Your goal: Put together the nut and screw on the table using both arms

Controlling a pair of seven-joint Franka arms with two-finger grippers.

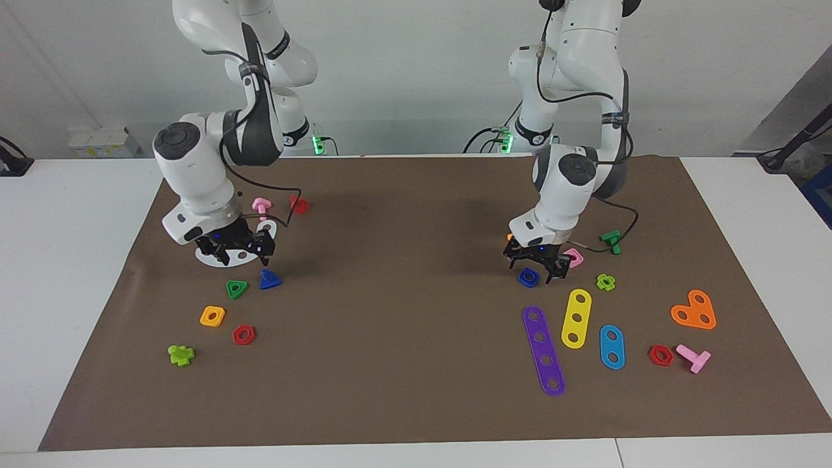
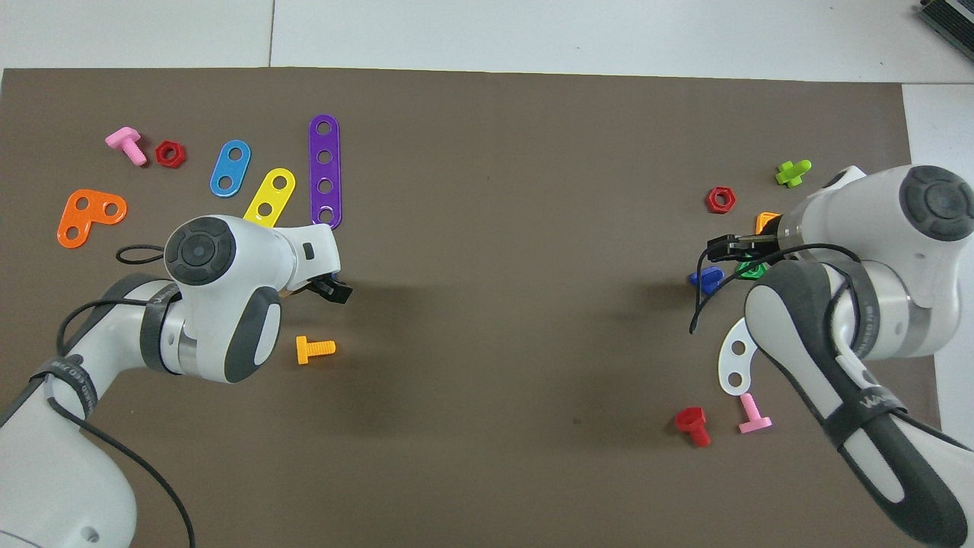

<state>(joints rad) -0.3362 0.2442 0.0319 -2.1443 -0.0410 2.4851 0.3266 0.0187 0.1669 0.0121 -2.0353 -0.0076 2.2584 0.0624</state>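
Hanging low at the centre-right of the facing view, the left gripper (image 1: 538,266) stands with its black fingers spread on either side of the small dark-blue plastic rounded-square nut (image 1: 528,277), which lies flat on the brown paper-like mat of the table (image 1: 403,292); whether the fingers touch the nut cannot be told. In the overhead view the left arm's wrist hides the nut, and the left gripper (image 2: 332,288) shows only as a black tip at the centre-left.

At the centre-left of the facing view the right gripper (image 1: 244,250) hovers in front of a white curved plastic strip (image 1: 224,258), its fingers released and holding nothing. The small dark-blue plastic screw with a triangular head (image 1: 270,280) lies on the mat just below that gripper in the frame, beside a green triangular plastic nut (image 1: 236,289). In the overhead view the screw (image 2: 706,279) shows at the centre-right, beneath the right gripper (image 2: 732,245).

Partial lettering shows on the right arm's dark band at the lower right of the overhead view, too incomplete to read.
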